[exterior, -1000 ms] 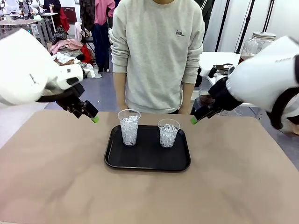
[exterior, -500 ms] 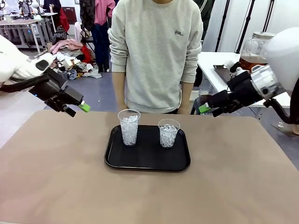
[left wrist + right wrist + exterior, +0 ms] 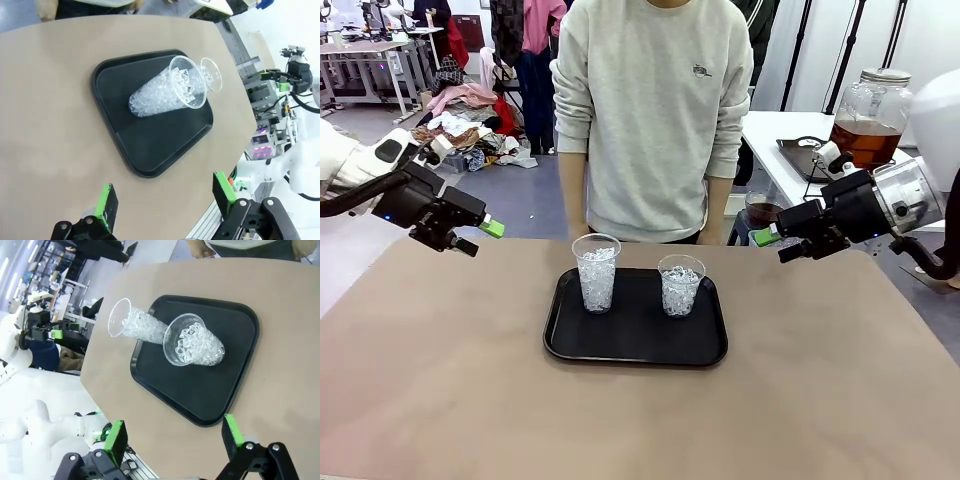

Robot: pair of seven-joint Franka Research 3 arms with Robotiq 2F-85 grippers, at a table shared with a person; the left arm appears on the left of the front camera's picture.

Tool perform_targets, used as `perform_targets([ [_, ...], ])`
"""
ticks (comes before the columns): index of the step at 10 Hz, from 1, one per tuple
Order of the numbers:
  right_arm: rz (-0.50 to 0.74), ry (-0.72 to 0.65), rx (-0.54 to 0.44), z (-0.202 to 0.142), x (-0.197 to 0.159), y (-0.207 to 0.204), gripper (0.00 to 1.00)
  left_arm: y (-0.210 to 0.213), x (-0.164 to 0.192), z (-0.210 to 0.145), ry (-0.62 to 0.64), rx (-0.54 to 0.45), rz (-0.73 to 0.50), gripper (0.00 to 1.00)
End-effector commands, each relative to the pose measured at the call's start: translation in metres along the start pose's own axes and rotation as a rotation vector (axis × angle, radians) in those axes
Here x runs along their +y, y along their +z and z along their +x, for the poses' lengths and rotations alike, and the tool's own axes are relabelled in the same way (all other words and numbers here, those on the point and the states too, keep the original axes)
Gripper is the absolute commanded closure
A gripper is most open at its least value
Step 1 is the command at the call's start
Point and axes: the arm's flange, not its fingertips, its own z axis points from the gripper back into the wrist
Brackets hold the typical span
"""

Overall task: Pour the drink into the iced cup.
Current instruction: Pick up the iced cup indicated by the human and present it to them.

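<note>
We see a black tray [image 3: 635, 342] lying near the middle of the tan bench [image 3: 440, 400]. At twelve o'clock from it, a person in a grey sweatshirt [image 3: 655, 110] stands at the bench's far edge. At ten o'clock, well apart, clothes [image 3: 458, 100] lie heaped; at two o'clock stands a white side table [image 3: 767, 138].

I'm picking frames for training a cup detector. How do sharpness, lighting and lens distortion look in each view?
Front view: sharp, evenly lit, only a faint shadow around the tray. Left wrist view: wide-angle stretch makes the iced cups lean outward; background at upper right is washed out. Right wrist view: same stretch on the cups, focus good.
</note>
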Motion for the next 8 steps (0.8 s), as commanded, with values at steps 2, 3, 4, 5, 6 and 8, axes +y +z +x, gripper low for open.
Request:
perform_targets([
  [2,0.013,0.005,-0.016,0.003,0.002,0.006,0.00,0.004,-0.005,0.003,0.000,0.002,0.004,0.00],
  [3,0.013,0.005,-0.016,0.003,0.002,0.006,0.00,0.004,-0.005,0.003,0.000,0.002,0.004,0.00],
  [4,-0.012,0.002,0.003,0.000,0.000,0.004,0.00,0.001,-0.002,0.001,-0.004,0.005,0.016,0.00],
  [5,0.041,-0.057,0.001,0.005,-0.004,0.005,0.00,0.002,0.007,0.007,0.078,-0.011,-0.035,0.00],
  [6,0.085,-0.097,-0.002,0.006,-0.010,0.009,0.00,0.003,0.015,0.011,0.118,-0.019,-0.084,0.00],
  [8,0.213,-0.213,-0.014,0.007,-0.030,0.015,0.00,0.003,0.036,0.017,0.232,-0.027,-0.171,0.00],
])
